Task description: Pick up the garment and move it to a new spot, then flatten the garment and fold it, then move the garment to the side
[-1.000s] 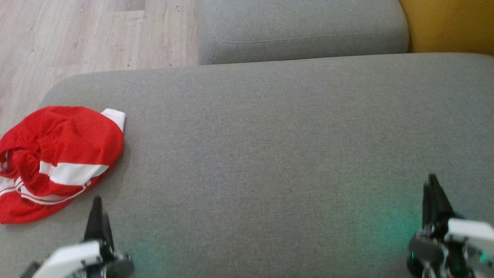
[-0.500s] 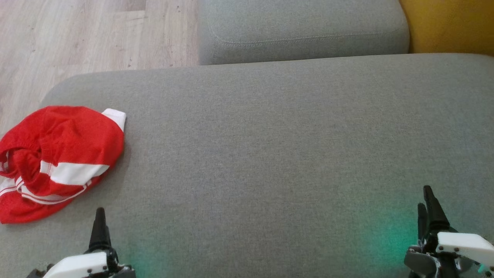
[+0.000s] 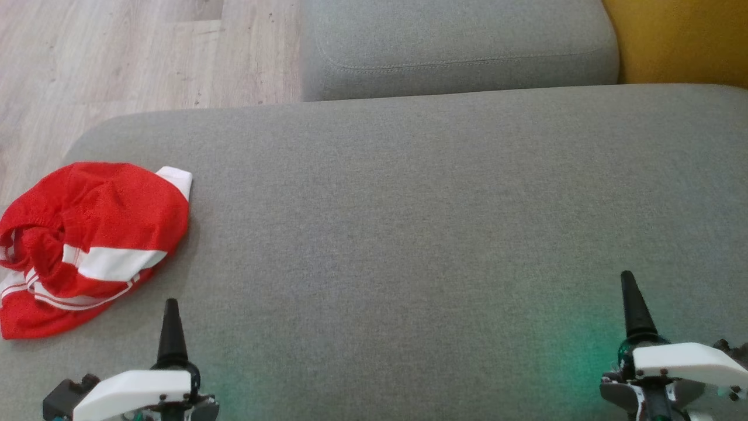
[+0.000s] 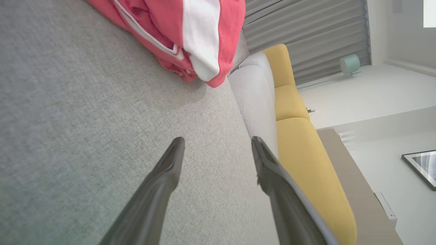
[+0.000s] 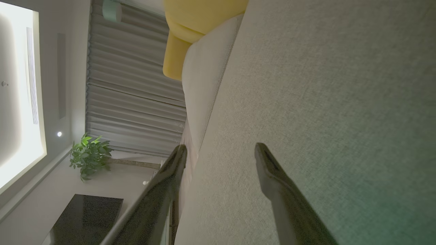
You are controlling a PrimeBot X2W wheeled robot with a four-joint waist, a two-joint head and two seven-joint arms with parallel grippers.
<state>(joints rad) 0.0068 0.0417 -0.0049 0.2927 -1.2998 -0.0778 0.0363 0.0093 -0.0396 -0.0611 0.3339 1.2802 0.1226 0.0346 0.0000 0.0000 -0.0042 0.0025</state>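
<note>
Plainly, crumpled red-and-white garment (image 3: 111, 216) on grey sofa (image 3: 409, 204), both jaws spread wide, empty

One red garment (image 3: 87, 245), two tools (image 4: 217, 139) (image 5: 220, 145), two grey cushions (image 3: 409, 222) (image 3: 456, 47)

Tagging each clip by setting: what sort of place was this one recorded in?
Most likely a home living room. The work surface is a grey sofa, and the right wrist view shows pleated curtains and a potted plant on the floor.
</note>
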